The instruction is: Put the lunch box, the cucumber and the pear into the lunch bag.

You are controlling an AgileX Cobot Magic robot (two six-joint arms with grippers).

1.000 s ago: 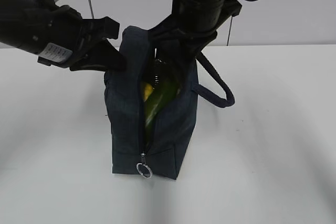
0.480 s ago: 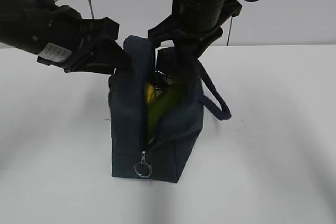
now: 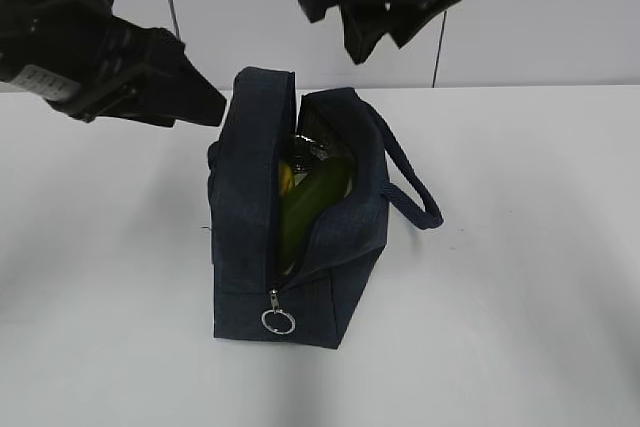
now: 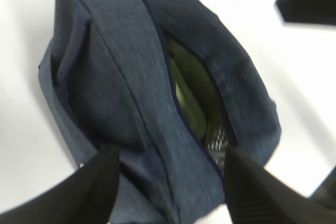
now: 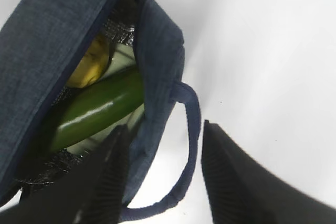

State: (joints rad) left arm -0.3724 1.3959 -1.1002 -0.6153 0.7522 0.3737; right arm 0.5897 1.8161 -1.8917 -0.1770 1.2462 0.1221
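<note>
The dark navy lunch bag (image 3: 250,227) stands in the middle of the white table with its zipper open. The green cucumber (image 3: 312,199) lies slanted inside it, and the yellow pear (image 3: 284,179) shows beside it. In the right wrist view the cucumber (image 5: 100,108) lies over the pear (image 5: 94,61), and a pale part of the lunch box (image 5: 123,55) shows under them. My left gripper (image 3: 195,97) is open and empty, up and left of the bag; the bag (image 4: 131,87) fills its view. My right gripper (image 3: 375,22) is open and empty above the bag.
The bag's strap handle (image 3: 412,187) loops out to the right onto the table (image 3: 520,277); it also shows in the right wrist view (image 5: 191,129). The silver ring pull (image 3: 277,322) hangs at the bag's near end. A white wall stands behind the table.
My right gripper has let go of the bag's right rim and risen above it. My left gripper has drawn back up and left, away from the bag's side.
</note>
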